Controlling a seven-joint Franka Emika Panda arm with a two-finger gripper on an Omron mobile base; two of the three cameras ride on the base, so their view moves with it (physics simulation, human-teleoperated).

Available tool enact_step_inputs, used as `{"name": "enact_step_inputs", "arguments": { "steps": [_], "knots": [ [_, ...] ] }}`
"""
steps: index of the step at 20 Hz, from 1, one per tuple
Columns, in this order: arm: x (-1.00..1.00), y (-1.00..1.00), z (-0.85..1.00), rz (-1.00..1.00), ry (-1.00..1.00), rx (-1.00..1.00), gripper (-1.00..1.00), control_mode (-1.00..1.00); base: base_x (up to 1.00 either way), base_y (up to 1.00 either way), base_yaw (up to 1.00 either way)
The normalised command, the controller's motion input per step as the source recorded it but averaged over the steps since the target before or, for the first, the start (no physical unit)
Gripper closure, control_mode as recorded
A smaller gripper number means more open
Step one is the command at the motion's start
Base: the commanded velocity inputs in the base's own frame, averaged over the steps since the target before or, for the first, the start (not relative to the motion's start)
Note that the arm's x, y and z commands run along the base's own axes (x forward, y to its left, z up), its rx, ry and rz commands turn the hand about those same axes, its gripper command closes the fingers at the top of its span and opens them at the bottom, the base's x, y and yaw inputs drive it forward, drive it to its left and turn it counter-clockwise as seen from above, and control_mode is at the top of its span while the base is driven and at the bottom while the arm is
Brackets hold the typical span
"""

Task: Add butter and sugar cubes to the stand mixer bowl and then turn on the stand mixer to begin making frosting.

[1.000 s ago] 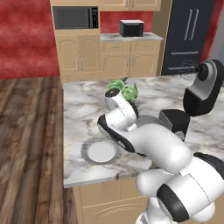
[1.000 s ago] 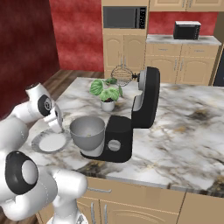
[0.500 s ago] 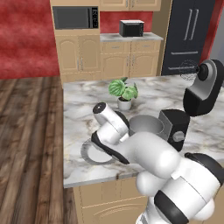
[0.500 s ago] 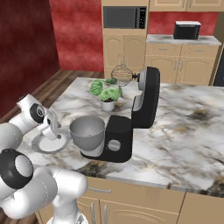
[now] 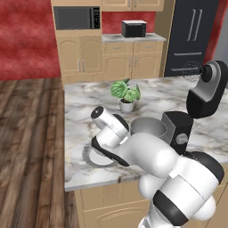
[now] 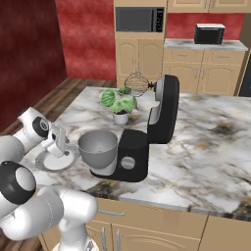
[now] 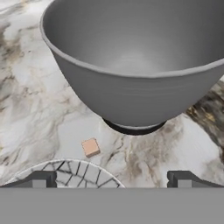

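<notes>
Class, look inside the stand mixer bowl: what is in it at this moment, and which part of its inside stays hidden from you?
The stand mixer bowl shows bare grey metal inside, with no butter or sugar in sight. Its very bottom is hidden behind the near rim. One sugar cube lies outside on the counter.

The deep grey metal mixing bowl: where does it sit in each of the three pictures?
Left base view: deep grey metal bowl at centre right, behind the white arm.
Right base view: left of centre, on the glossy black stand mixer.
Hand view: across the top.
Shared landmark: the scalloped-rim plate beside it.
</notes>
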Motion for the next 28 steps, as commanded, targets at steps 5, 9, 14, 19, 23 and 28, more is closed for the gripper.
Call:
{"name": "enact_step_inputs", "arguments": {
  "steps": [5,9,14,19,23,28],
  "knots": [
    [0.09,-0.03,0.00,0.00,0.00,0.00,-1.00,-1.00,0.00,0.00,0.00],
    [0.01,-0.01,-0.11,0.00,0.00,0.00,-1.00,-1.00,0.00,0.00,0.00],
    [0.00,-0.02,-0.17,0.00,0.00,0.00,-1.00,-1.00,0.00,0.00,0.00],
    [0.01,-0.12,-0.24,0.00,0.00,0.00,-1.00,-1.00,0.00,0.00,0.00],
    [0.02,-0.13,-0.17,0.00,0.00,0.00,-1.00,-1.00,0.00,0.00,0.00],
    [0.12,-0.05,-0.10,0.00,0.00,0.00,-1.00,-1.00,0.00,0.00,0.00]
  ]
}}
